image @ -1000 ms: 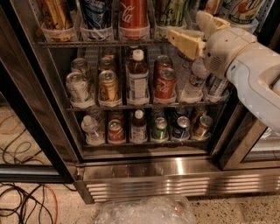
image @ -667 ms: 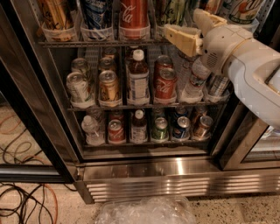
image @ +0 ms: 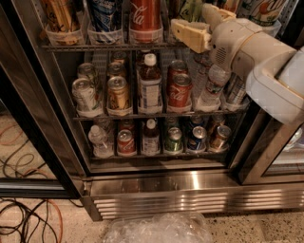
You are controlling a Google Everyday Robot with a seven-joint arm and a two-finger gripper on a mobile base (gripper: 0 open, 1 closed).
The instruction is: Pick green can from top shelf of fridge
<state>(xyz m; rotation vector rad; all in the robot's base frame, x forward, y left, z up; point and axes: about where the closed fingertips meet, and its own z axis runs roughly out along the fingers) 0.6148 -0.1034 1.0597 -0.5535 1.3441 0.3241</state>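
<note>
At the right end of the top shelf point(image: 109, 47) of the fridge point(image: 156, 184), the gripper point(image: 203, 23) reaches in from the right on a white arm point(image: 251, 54). Its two tan fingers point(image: 189, 34) stand apart, one low and pointing left, the other higher and further right. They do not look clamped on anything.

The green can point(image: 191, 8) stands upright in its tub on that shelf, just above the lower finger and left of the upper one. Its top is cut off by the frame edge. Whether either finger touches it cannot be told.

Left of it along the same shelf stand a red cola can point(image: 145, 14), a blue can point(image: 104, 14) and a yellow can point(image: 59, 14), each in a whitish tub point(image: 61, 37). A white can with green lettering point(image: 263, 9) shows behind the arm at the far right.

On the middle rack, from the left, are a silver can point(image: 85, 94), a gold can point(image: 118, 94), a white-capped bottle point(image: 150, 88), a second red can point(image: 180, 92) and a clear water bottle point(image: 211, 88).

The lowest rack holds more bottles and cans, among them a short deep-green can point(image: 174, 140) and a blue-and-white can point(image: 197, 138).

Below the racks runs a ribbed steel panel point(image: 190, 203). Near it on the speckled floor lie crumpled clear plastic point(image: 159, 230) and, to the left, a tangle of cables point(image: 23, 220).
</note>
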